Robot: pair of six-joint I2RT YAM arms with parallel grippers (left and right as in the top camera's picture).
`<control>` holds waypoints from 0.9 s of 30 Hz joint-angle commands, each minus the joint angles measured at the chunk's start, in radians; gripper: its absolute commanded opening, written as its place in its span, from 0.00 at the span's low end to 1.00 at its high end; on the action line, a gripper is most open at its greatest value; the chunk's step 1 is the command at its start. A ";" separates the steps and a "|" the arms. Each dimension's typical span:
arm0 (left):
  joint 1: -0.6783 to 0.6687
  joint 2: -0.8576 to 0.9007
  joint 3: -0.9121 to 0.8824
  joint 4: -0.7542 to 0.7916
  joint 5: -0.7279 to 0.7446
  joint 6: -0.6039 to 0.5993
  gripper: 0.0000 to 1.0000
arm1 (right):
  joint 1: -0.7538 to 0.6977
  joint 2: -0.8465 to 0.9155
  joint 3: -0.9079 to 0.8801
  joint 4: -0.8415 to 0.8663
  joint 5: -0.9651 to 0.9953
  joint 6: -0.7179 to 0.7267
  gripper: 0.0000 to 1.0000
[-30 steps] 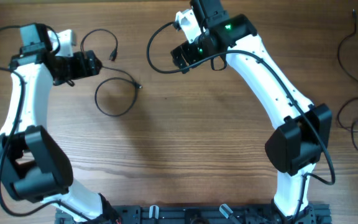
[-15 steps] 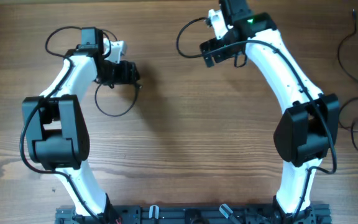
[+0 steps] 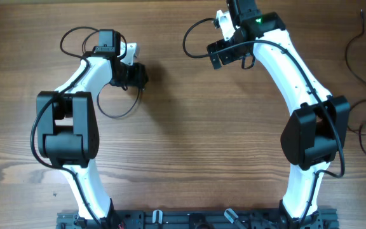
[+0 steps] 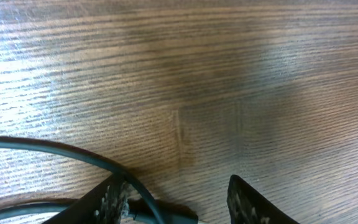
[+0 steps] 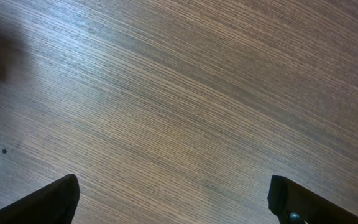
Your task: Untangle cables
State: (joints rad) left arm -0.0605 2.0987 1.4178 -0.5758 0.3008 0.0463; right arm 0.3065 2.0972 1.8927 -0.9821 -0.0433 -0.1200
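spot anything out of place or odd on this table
Nothing spilled or damaged. One thin cable loops beside the left gripper; a second cable sprawls loose at the table's far right edge, off on its own.

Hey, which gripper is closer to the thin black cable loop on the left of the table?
Left. The left gripper sits at the top edge of the cable loop, with cable between its jaws; the right gripper is well off to the loop's right.

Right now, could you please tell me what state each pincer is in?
Left pincer: open, a thin cable beside one finger, not clamped.
Right pincer: open wide, holding nothing.
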 commanded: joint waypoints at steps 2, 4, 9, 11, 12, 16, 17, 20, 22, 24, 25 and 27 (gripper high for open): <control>-0.026 0.021 -0.007 -0.018 -0.095 -0.010 0.59 | -0.005 0.010 -0.003 0.006 0.018 0.011 1.00; -0.027 0.003 -0.006 -0.019 -0.161 -0.010 0.59 | -0.005 0.010 -0.003 0.014 0.018 0.013 1.00; -0.038 -0.002 -0.006 -0.019 -0.153 -0.010 0.61 | -0.005 0.010 -0.003 0.019 0.018 0.015 1.00; -0.058 -0.002 -0.006 -0.019 -0.097 -0.009 0.61 | -0.005 0.010 -0.003 0.020 0.018 0.015 1.00; -0.074 -0.002 -0.006 -0.014 -0.084 -0.010 0.59 | -0.005 0.010 -0.003 0.021 0.018 0.015 1.00; -0.156 -0.002 -0.006 0.024 -0.080 -0.011 0.42 | -0.005 0.010 -0.003 0.012 0.052 0.025 1.00; -0.174 -0.002 -0.006 0.027 -0.080 -0.011 0.41 | -0.005 0.010 -0.003 0.012 0.084 0.037 1.00; -0.217 -0.002 -0.006 0.031 -0.079 -0.011 0.38 | -0.010 0.010 -0.003 0.013 0.160 0.074 1.00; -0.243 -0.002 -0.006 0.040 -0.050 -0.022 0.38 | -0.035 0.004 -0.003 0.014 0.160 0.098 1.00; -0.275 -0.002 -0.006 0.059 -0.003 -0.033 0.38 | -0.100 -0.003 -0.003 0.014 0.159 0.151 1.00; -0.304 -0.002 -0.006 0.071 0.010 -0.042 0.38 | -0.147 -0.003 -0.003 0.009 0.159 0.176 1.00; -0.346 -0.002 -0.006 0.084 0.010 -0.055 0.39 | -0.199 -0.004 -0.003 -0.006 0.160 0.174 1.00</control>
State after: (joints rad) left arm -0.3431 2.0949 1.4174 -0.5076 0.2623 0.0204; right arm 0.1715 2.0972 1.8927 -0.9741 0.0921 0.0128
